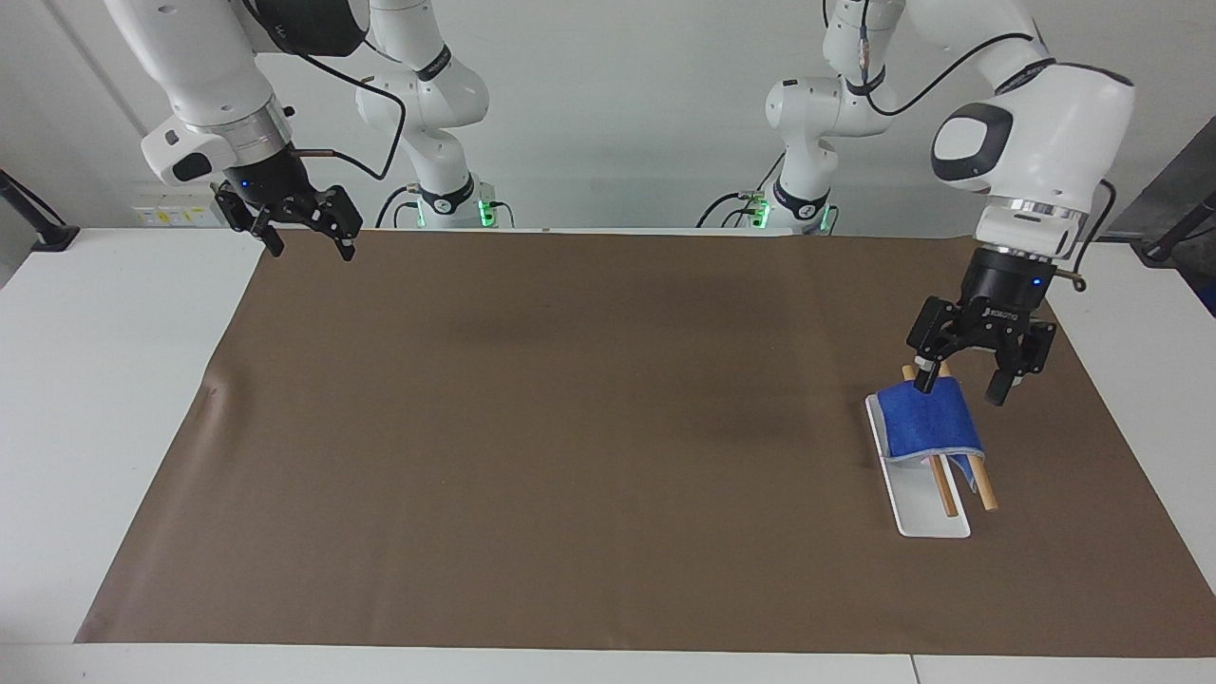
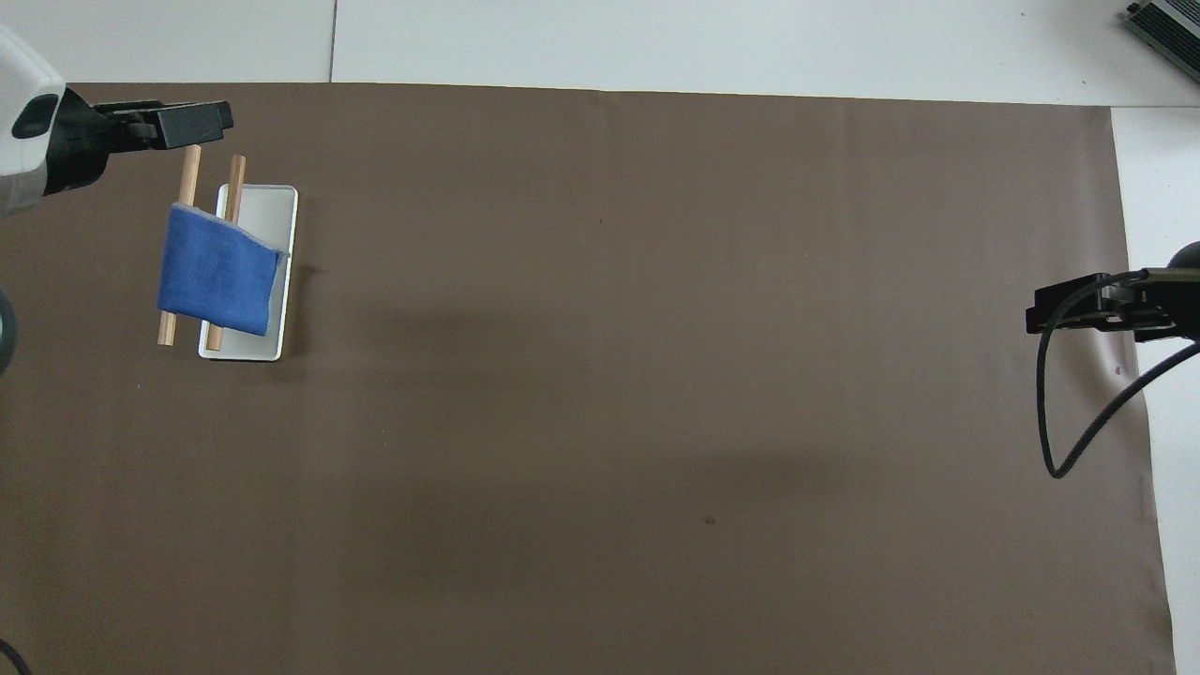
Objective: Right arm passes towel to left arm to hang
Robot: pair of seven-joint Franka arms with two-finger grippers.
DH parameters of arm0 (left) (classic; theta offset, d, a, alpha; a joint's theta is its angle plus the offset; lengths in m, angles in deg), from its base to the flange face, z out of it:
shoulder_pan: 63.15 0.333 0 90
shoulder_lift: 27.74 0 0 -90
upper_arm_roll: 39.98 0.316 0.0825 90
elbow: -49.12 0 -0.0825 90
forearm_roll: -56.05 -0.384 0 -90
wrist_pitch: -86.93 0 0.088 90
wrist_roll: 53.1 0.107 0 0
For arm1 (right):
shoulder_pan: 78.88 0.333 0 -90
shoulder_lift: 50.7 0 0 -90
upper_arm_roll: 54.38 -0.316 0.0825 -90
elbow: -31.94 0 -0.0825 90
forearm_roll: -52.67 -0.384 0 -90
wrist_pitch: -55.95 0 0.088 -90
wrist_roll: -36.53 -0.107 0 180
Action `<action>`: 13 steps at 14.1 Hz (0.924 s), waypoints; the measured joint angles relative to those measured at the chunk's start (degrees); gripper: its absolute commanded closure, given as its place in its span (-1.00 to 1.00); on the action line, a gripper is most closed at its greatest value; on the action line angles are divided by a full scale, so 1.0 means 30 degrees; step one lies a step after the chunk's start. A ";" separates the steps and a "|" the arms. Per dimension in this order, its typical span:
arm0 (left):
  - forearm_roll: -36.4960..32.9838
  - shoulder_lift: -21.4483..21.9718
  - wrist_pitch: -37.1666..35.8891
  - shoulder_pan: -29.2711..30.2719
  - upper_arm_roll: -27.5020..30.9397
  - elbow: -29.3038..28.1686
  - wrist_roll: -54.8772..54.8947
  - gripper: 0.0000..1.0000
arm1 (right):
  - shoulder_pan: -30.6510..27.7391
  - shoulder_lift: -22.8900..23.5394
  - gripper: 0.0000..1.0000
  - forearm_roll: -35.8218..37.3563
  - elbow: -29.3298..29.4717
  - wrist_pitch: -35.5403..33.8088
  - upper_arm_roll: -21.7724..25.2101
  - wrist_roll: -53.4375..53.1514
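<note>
The blue towel (image 1: 926,423) (image 2: 217,277) hangs draped over the two wooden bars (image 1: 986,494) (image 2: 190,164) of a white flat-based rack (image 1: 926,508) (image 2: 267,202) at the left arm's end of the table. My left gripper (image 1: 957,391) (image 2: 202,117) hovers open over the rack, both fingertips well above the towel, past its edge, and nothing between its fingers. Up in the air at the right arm's end, my right gripper (image 1: 307,249) (image 2: 1078,309) is open and holds nothing; that arm waits over the mat's edge.
A brown mat (image 1: 570,427) (image 2: 656,375) covers most of the white table (image 1: 104,380). A black cable (image 2: 1055,412) loops down from the right wrist over the mat's edge.
</note>
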 measured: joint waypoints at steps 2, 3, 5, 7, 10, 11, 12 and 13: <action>-0.2187 -0.0132 -0.3964 0.0112 -0.0005 0.2130 0.0044 -1.00 | -0.0051 -0.0003 -1.00 0.0001 0.0050 0.0026 0.0052 0.0312; -0.2476 -0.0208 -0.5409 0.0112 -0.0015 0.2909 0.0102 -1.00 | -0.0094 -0.0006 -1.00 0.0006 0.0117 -0.0040 0.0107 0.0564; -0.2595 -0.0324 -0.8497 0.0113 -0.0016 0.4155 0.0189 -1.00 | -0.0109 -0.0007 -1.00 0.0007 0.0200 -0.0127 0.0157 0.0735; -0.2611 -0.0317 -1.1356 0.0120 0.0043 0.4798 0.0193 -1.00 | -0.0105 -0.0006 -1.00 0.0006 0.0196 -0.0129 0.0149 0.0735; -0.2620 0.0219 -1.3655 0.0157 0.0108 0.5011 0.0195 -1.00 | -0.0103 -0.0005 -1.00 0.0005 0.0143 -0.0133 0.0147 0.0738; -0.2625 0.0483 -1.4127 0.0160 0.0129 0.4843 0.0195 -1.00 | -0.0102 -0.0005 -1.00 0.0005 0.0128 -0.0133 0.0147 0.0738; -0.2632 0.0743 -1.4399 0.0160 0.0139 0.4535 0.0194 -1.00 | -0.0102 -0.0006 -1.00 0.0005 0.0115 -0.0133 0.0147 0.0738; -0.2636 0.0982 -1.4521 0.0161 0.0144 0.4110 0.0194 -1.00 | -0.0102 -0.0006 -1.00 0.0005 0.0101 -0.0134 0.0147 0.0739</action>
